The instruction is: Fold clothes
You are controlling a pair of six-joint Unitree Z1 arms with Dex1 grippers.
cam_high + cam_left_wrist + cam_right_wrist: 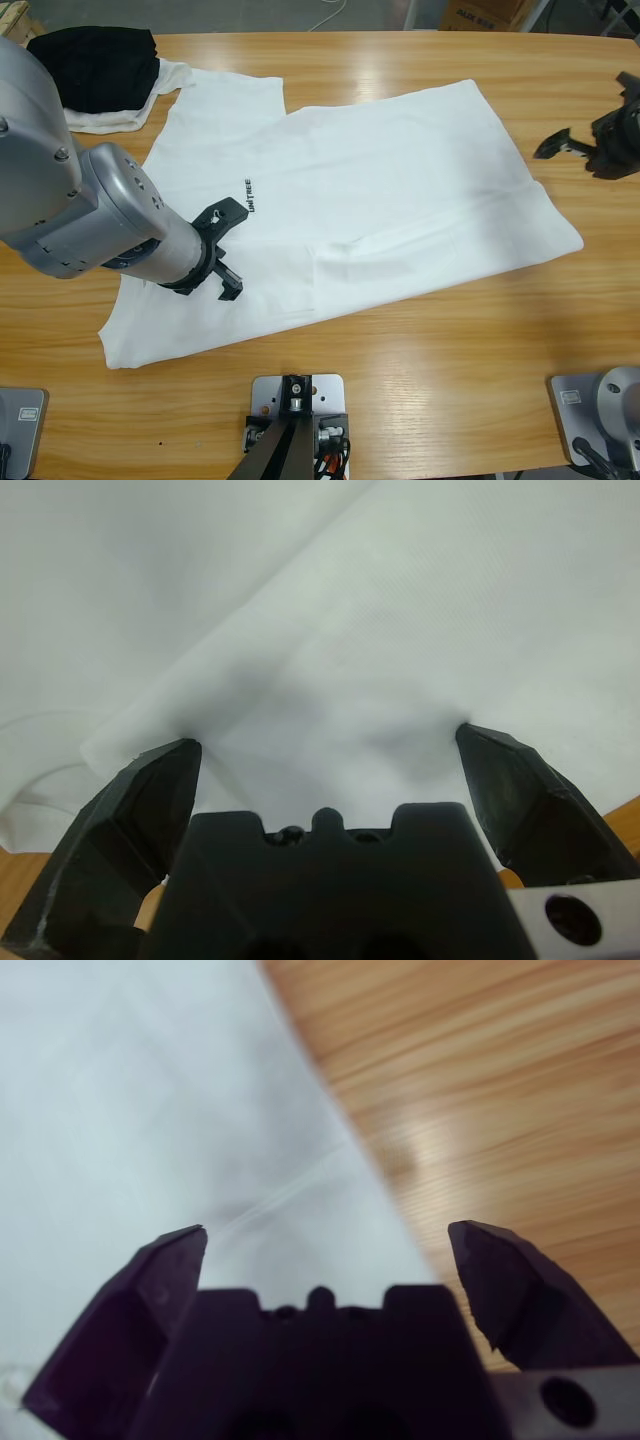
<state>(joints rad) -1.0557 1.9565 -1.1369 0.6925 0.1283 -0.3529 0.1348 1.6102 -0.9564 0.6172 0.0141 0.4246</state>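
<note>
Far-left corner of the table (420,380): a black garment (95,55) folded up on top of a smaller white one (125,115). Can't see any lettering on either from here.

Next to that pile, the T-shirt (400,170) lies across the middle of the table with its near side folded over, running from the near-left corner area up to the far right. It's mostly smooth, w/ a few shallow creases near the centre. One sleeve reaches toward the far left and ends right at the white garment. Small dark chest print (250,195) reads "UNITREE", turned sideways as seen from above. Can't make out a neck label.

Left gripper (232,250) comes in from the left on its big silver arm and sits over the shirt's left part, just near of the print. Fingers are spread wide, w/ nothing between them. Its wrist cam shows only white cloth w/ a soft ridge across it, plus bits of wood at the bottom corners.

Right gripper (325,1240) is at the far-right edge, off the shirt, over bare wood. Fingers are wide apart and hold nothing. Its cam looks along the shirt's edge: cloth on one side, wood on the other.

Beyond the far edge at right is a cardboard box (485,14). Its print is too small to read.
</note>
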